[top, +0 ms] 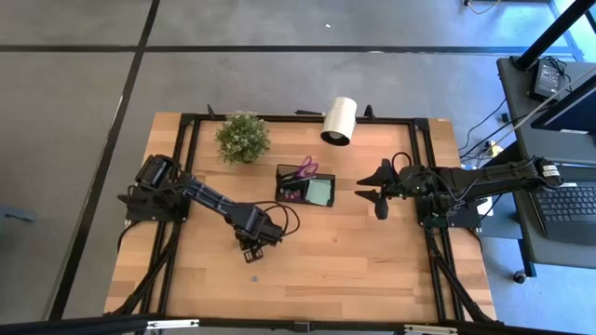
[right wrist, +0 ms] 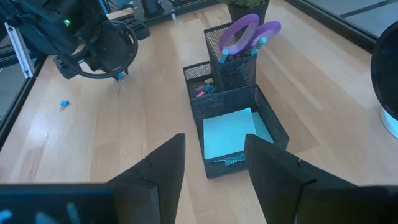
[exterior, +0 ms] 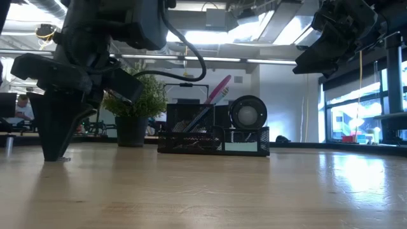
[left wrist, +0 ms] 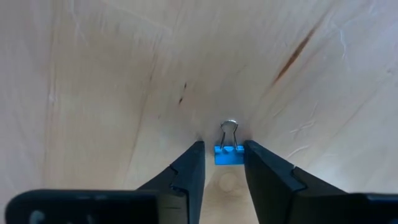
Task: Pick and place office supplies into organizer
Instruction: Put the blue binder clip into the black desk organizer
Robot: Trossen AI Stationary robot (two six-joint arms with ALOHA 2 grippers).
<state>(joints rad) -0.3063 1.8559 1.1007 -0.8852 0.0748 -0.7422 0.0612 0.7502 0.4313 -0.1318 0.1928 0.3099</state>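
High view: left gripper [top: 250, 249] down on the table's near-left, well apart from the organizer [top: 307, 189]. A tiny blue speck lies just beside it. Right gripper [top: 377, 193] waits right of the organizer.

Low view: left gripper [exterior: 54, 149] tips touch the wood.

Left wrist view: blue clip [left wrist: 229, 151] sits between the fingers [left wrist: 189, 168], which flank it closely; gripped or not, cannot tell. Wire loop points away from the wrist, long axis along the fingers. Step: grasping. Next likely needs a firm pinch, then lift.

Right wrist view: right gripper [right wrist: 214, 158] open, empty; second clip [right wrist: 63, 105] loose.
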